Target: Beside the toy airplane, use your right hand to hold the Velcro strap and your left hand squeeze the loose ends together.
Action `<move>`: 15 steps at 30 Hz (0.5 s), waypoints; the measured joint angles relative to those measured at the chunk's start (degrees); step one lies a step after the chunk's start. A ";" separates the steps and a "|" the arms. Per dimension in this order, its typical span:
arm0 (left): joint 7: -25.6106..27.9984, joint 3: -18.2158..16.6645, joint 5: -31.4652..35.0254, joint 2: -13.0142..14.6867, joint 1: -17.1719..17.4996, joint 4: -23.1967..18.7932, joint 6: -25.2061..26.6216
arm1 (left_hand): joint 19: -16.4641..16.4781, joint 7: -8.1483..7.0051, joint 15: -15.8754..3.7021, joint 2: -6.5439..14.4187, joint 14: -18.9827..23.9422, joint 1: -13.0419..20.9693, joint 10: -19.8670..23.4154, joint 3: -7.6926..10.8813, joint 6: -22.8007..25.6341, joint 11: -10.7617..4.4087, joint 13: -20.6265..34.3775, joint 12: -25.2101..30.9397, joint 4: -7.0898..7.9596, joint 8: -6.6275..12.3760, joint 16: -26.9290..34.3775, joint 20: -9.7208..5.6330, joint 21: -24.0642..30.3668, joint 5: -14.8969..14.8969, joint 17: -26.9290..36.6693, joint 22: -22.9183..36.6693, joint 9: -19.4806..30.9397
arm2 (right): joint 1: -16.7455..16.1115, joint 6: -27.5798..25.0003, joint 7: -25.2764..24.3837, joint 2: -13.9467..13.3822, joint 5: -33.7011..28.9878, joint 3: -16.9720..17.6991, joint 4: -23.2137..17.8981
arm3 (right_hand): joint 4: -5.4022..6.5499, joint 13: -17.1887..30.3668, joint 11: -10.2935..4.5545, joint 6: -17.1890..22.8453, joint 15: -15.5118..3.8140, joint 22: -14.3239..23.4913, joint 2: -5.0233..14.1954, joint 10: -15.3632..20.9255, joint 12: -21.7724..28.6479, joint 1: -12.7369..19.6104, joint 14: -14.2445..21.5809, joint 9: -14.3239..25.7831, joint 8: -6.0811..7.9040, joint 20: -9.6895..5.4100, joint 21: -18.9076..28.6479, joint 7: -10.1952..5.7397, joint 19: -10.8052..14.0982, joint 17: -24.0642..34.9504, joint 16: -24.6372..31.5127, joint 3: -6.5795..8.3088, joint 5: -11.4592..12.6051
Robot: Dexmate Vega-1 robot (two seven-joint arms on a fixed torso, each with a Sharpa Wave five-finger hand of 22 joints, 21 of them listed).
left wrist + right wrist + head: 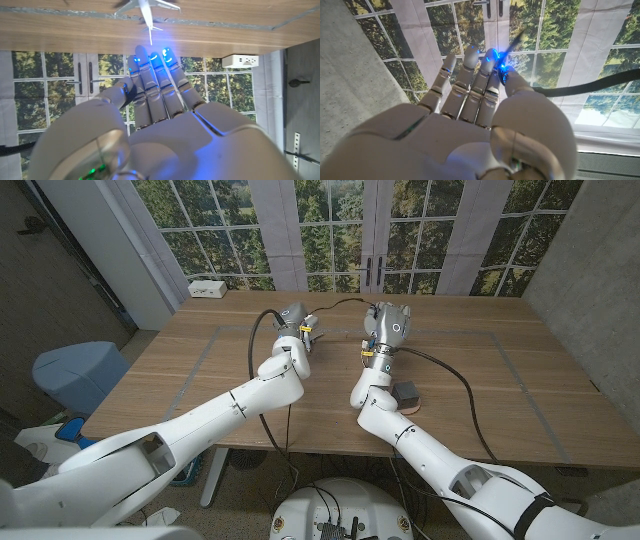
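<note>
A white toy airplane (145, 7) lies on the wooden table (470, 370) just beyond my left hand's fingertips (151, 57). My left hand (295, 320) is at the table's middle with its fingers straight and one end of the black strap between its thumb and finger. Close to its right, my right hand (388, 323) is raised. In the right wrist view a thin black strip, the Velcro strap (518, 35), sticks out where the thumb meets a finger of the right hand (480, 85), so the hand pinches it. The strap's other end shows past the right hand's fingertips.
Black cables (455, 385) loop across the table around both hands. A small dark grey block (407, 395) sits beside my right forearm. A white power strip (207, 288) lies at the far left corner. A blue bin (80, 375) stands left of the table.
</note>
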 measured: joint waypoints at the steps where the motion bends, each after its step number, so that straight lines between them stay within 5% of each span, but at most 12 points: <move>1: 0.24 0.01 0.16 0.12 0.22 -0.30 0.69 | 0.00 0.00 0.00 0.00 0.00 0.00 0.00 0.00 0.00 0.00 0.00 0.00 0.00 0.00 0.00 0.00 0.18 0.00 0.00 0.15 0.06 | -0.38 0.54 -0.01 0.33 -0.74 0.83 0.05 | 0.00 -0.01 -0.10 0.00 0.00 0.00 0.00 -0.10 0.00 0.00 0.00 0.00 0.00 0.00 0.00 0.00 0.00 0.00 0.00 0.00 0.00; 10: 3.37 -1.34 0.80 0.65 2.75 -1.88 1.21 | -2.36 -0.70 0.05 -0.04 -0.63 -0.04 -1.41 -1.57 -1.56 -0.45 0.26 -1.34 1.24 -0.91 -0.75 0.93 1.33 0.00 -0.27 0.83 0.33 | -1.68 2.38 -0.08 0.86 -4.12 2.78 -0.15 | 0.17 -0.86 -0.32 0.41 0.00 0.00 -0.30 0.65 0.00 -0.31 0.00 -0.26 0.00 0.00 0.44 -0.41 0.01 0.00 -0.41 0.17 -0.21; 15: 6.54 -3.70 0.61 0.90 5.42 -2.26 -2.87 | -6.08 -1.97 0.52 -4.73 -4.27 -4.77 -10.73 -5.91 -9.62 -1.61 -0.72 -5.30 -0.94 -4.38 -2.95 1.74 1.89 0.06 -1.58 0.76 -1.01 | -2.01 2.59 -0.10 0.76 -4.98 2.97 -0.42 | 0.17 -1.75 -0.16 1.05 0.00 -0.14 -1.35 1.64 -0.02 -0.60 0.00 -0.53 0.00 -0.31 0.45 -1.01 0.33 0.00 -0.62 0.17 -0.42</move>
